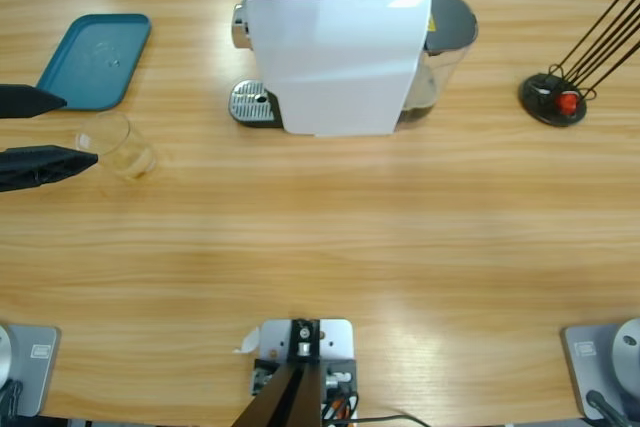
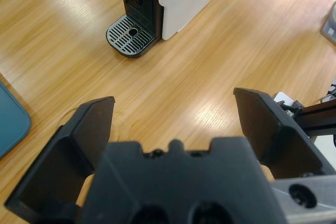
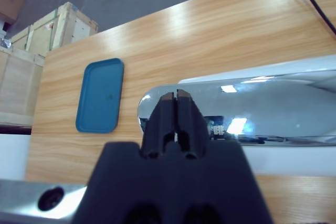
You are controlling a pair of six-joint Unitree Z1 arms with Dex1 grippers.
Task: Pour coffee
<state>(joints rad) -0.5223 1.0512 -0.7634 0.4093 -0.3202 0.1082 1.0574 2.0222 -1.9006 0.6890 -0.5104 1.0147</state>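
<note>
Bright, even overhead lighting. Broad soft glare streaks on wooden table (image 1: 330, 237); sharp highlights on coffee machine's chrome lever (image 3: 252, 109). Shadows faint, short. Left gripper (image 2: 173, 129) body near lens slightly soft.

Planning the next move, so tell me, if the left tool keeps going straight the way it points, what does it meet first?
Probably the clear cup: it sits right at the open left tool, between its tips. Beyond it lies bare table; the coffee machine stands off to one side.
</note>
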